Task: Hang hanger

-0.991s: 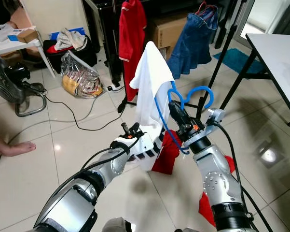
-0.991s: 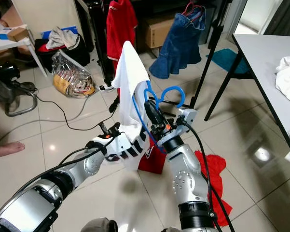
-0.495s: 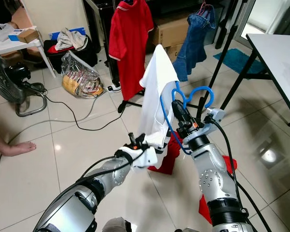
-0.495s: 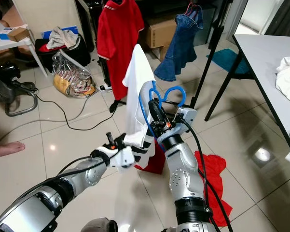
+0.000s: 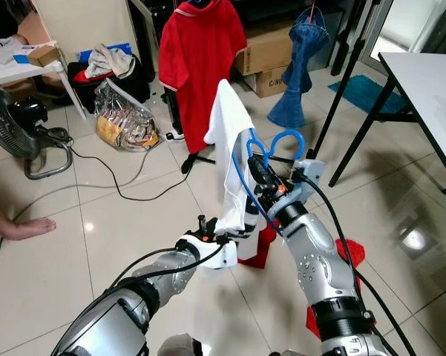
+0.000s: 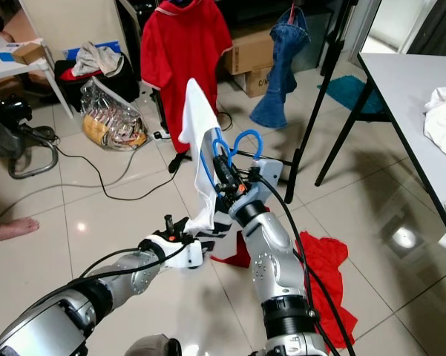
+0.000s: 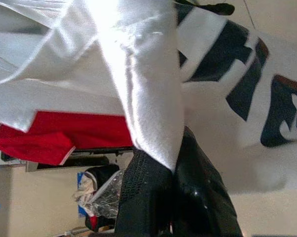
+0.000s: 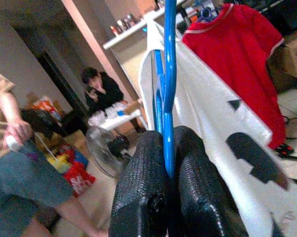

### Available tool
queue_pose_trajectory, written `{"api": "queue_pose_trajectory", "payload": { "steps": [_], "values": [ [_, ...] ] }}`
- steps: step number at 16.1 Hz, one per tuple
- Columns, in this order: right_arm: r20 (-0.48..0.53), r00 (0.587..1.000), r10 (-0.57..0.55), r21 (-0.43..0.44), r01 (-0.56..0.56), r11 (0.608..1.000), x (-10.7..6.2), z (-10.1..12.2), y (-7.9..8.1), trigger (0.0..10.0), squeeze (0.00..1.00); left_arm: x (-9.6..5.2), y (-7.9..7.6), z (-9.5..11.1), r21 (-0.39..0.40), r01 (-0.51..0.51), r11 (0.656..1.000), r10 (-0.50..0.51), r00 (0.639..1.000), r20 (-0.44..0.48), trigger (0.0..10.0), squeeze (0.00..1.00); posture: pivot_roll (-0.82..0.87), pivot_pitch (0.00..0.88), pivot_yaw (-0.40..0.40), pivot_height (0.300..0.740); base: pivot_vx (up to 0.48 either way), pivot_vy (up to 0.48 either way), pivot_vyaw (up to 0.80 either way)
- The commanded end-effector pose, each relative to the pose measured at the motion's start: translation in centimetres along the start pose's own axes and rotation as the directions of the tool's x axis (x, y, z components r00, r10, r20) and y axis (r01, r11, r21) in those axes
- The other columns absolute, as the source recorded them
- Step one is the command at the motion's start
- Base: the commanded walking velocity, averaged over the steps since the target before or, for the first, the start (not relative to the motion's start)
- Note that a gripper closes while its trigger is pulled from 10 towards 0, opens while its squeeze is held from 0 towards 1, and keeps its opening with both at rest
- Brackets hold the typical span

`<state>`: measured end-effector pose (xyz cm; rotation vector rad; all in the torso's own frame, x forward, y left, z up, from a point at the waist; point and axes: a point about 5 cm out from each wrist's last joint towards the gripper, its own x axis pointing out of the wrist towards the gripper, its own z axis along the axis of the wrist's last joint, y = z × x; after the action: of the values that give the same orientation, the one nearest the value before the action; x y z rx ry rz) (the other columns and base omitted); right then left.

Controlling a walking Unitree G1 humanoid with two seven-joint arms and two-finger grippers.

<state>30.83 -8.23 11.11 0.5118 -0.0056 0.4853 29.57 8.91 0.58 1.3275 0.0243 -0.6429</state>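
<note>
Clamped between the closed fingers of the right gripper (image 5: 261, 172), a blue hanger (image 5: 271, 152) is held upright above the tiled floor (image 5: 119, 215), a white T-shirt (image 5: 231, 159) draped over it. The shirt's upper part near the neck opening is pinched by the closed left gripper (image 5: 208, 228). A red shirt (image 5: 200, 59) is seen hanging behind, a red cloth (image 6: 326, 274) lying on the floor.
</note>
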Motion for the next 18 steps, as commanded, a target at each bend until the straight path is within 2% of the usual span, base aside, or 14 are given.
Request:
{"api": "queue_pose_trajectory", "payload": {
  "steps": [1,5,7,8,9,10,12,13,14,18],
  "values": [
    [-0.024,1.000,0.015,-0.031,-0.016,0.999,0.8,0.1,0.6,10.0,0.00,0.2,0.4,0.1,0.039,0.000,0.999,0.000,1.000,0.003,10.0,0.00,0.09,0.007,0.075,0.740,0.000,0.000,0.00],
    [-0.044,0.999,-0.023,-0.066,0.020,0.998,0.8,-0.2,0.2,10.0,0.00,0.6,0.5,0.8,0.081,0.014,0.997,-0.016,1.000,0.024,10.0,0.00,0.08,0.008,0.078,0.740,0.000,0.000,0.00],
    [-0.023,0.998,-0.054,-0.062,0.052,0.997,0.7,-0.1,-0.2,10.0,0.00,0.6,0.6,0.8,0.017,0.009,1.000,-0.009,1.000,0.001,10.0,0.00,0.08,0.007,0.080,0.740,0.000,0.000,0.00],
    [0.029,0.999,-0.041,-0.041,0.042,0.998,0.5,0.5,-0.2,10.0,0.00,0.6,0.6,0.3,-0.132,-0.010,0.991,0.003,0.998,-0.057,10.0,0.00,0.08,0.007,0.081,0.740,0.000,0.000,0.00],
    [0.052,0.998,-0.033,-0.033,0.035,0.999,0.4,0.8,-0.1,10.0,0.00,0.5,0.7,0.1,-0.191,-0.022,0.981,0.006,0.997,-0.080,10.0,0.00,0.08,0.007,0.081,0.740,0.000,0.000,0.00],
    [0.119,0.993,-0.021,-0.014,0.023,1.000,0.0,1.5,-0.3,10.0,0.00,0.4,0.9,-0.6,-0.343,-0.074,0.937,0.027,0.990,-0.141,10.0,0.00,0.08,0.007,0.081,0.740,0.000,0.000,0.00],
    [0.157,0.988,-0.012,-0.007,0.013,1.000,-0.3,1.9,-0.4,10.0,0.00,0.3,1.3,-1.1,-0.394,-0.116,0.912,0.056,0.985,-0.162,10.0,0.00,0.09,0.008,0.080,0.740,0.000,0.000,0.00],
    [0.171,0.985,-0.006,-0.014,0.008,1.000,-0.4,1.9,-0.4,10.0,0.00,0.2,1.9,-1.6,-0.482,-0.188,0.856,0.102,0.975,-0.199,10.0,0.00,0.09,0.007,0.081,0.740,0.000,0.000,0.00],
    [0.174,0.985,-0.002,-0.017,0.005,1.000,-0.4,1.9,-0.4,10.0,0.00,0.1,2.1,-1.8,-0.510,-0.211,0.834,0.117,0.971,-0.211,10.0,0.00,0.09,0.007,0.081,0.740,0.000,0.000,0.00],
    [0.206,0.978,0.020,-0.007,-0.019,1.000,-0.3,2.4,0.1,10.0,0.00,0.1,2.5,-1.9,-0.514,-0.241,0.823,0.150,0.965,-0.213,10.0,0.00,0.09,0.005,0.081,0.740,0.000,0.000,0.00]
  ]
}}
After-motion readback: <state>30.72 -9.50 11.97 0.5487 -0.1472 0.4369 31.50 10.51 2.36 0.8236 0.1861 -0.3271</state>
